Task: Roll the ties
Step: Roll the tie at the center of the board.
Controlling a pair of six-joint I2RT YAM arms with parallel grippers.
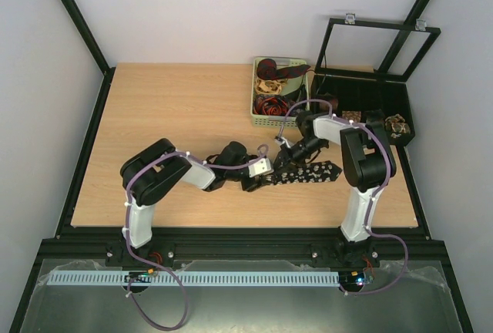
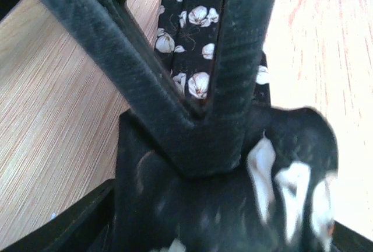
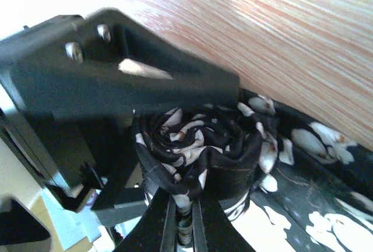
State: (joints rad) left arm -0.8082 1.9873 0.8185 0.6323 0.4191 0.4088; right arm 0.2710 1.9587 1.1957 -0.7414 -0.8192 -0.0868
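A black tie with white flowers lies on the table, its flat tail [image 1: 314, 172] running right and its left end wound into a coil [image 3: 198, 147]. My right gripper [image 1: 285, 159] [image 3: 185, 228] is shut, pinching a fold of the tie at the coil's edge. From the left, my left gripper [image 1: 266, 173] [image 2: 224, 223] stands open with the blurred coil [image 2: 280, 182] between its jaws. In the left wrist view the right gripper's fingers [image 2: 239, 59] form a dark V over the tie's tail [image 2: 186, 42].
A green basket [image 1: 253, 98] at the back holds several loose ties. To its right stands a black compartment box [image 1: 385, 90] with its lid frame [image 1: 377, 40] raised and rolled ties [image 1: 352, 116] [image 1: 398, 125] inside. Bare wood lies to the left.
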